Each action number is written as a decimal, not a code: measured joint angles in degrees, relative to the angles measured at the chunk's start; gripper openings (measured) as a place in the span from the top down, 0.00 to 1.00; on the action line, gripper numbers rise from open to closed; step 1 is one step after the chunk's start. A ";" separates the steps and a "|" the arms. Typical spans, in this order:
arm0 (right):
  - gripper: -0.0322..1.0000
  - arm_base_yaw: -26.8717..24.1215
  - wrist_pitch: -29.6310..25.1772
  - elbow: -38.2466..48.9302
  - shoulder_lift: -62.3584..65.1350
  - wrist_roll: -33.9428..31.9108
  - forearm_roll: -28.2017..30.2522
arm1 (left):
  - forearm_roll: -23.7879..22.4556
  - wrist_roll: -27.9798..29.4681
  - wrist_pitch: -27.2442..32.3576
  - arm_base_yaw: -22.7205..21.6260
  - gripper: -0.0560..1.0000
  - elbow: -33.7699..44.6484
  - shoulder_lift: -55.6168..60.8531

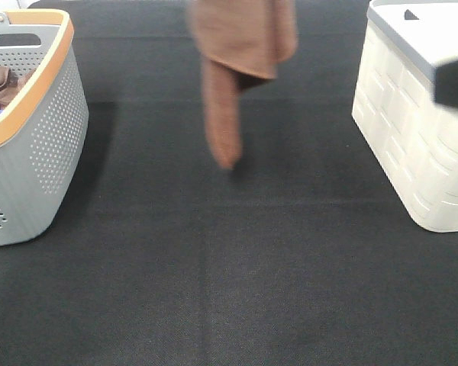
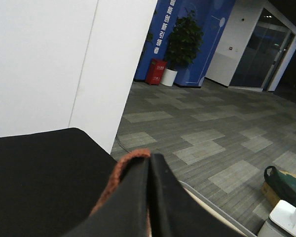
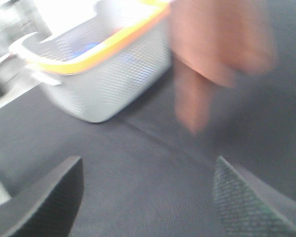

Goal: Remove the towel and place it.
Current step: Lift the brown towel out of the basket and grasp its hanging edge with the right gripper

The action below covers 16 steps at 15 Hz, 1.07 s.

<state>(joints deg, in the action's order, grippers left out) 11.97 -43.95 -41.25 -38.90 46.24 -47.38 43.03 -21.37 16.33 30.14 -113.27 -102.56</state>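
Towel [image 1: 240, 46] hung clamped in the left pincer [image 2: 149, 165], whose two dark fingers were pressed flat together with a strip of the brown edge showing along one side of them. From that grip, which sat above the top of the high view, the cloth fell straight down. Its long axis was close to upright. The upper part was broad and bunched, and a narrow tail below it pointed down at the table [image 1: 214, 290]. The tip hung clear of the black surface, but blur made it impossible to tell how far above it.

The right pincer [image 3: 148, 197] was spread wide and held nothing. It sat well above the table, with the towel hanging ahead of it and well apart from its fingers.

Off to one side of the held towel stood the grey basket [image 1: 38, 80] with its orange rim, and a few clothes [image 1: 4, 84] lay inside it. The towel was clear of that basket and touched neither rim nor wall. On the far side, equally apart, stood the white box [image 1: 412, 137] under a grey lid.

Judged from this, the removing looked done, since the towel was out and carried in the air. The placing was all that was left. The towel had not yet been laid down or let go, and nothing showed where it was meant to go.
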 joint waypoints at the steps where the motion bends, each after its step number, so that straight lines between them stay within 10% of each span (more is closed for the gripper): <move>1: 0.29 2.41 -0.29 -3.32 -3.72 2.81 -0.06 | -0.63 0.00 0.11 0.86 0.95 0.00 -0.17; 6: 0.29 17.53 4.93 -14.73 -21.77 6.59 6.76 | -2.01 -0.06 0.23 2.75 0.95 0.00 -0.80; 9: 0.29 28.25 18.96 -16.10 -30.54 6.30 17.07 | -2.01 0.06 0.23 2.92 0.95 0.00 -0.80; 16: 0.29 30.60 48.53 -16.10 -41.42 0.80 18.22 | -2.01 0.06 0.23 3.04 0.95 0.00 -0.80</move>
<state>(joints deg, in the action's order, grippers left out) 42.57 4.58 -57.35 -80.33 47.04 -29.16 41.02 -21.31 16.56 33.17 -113.27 -103.36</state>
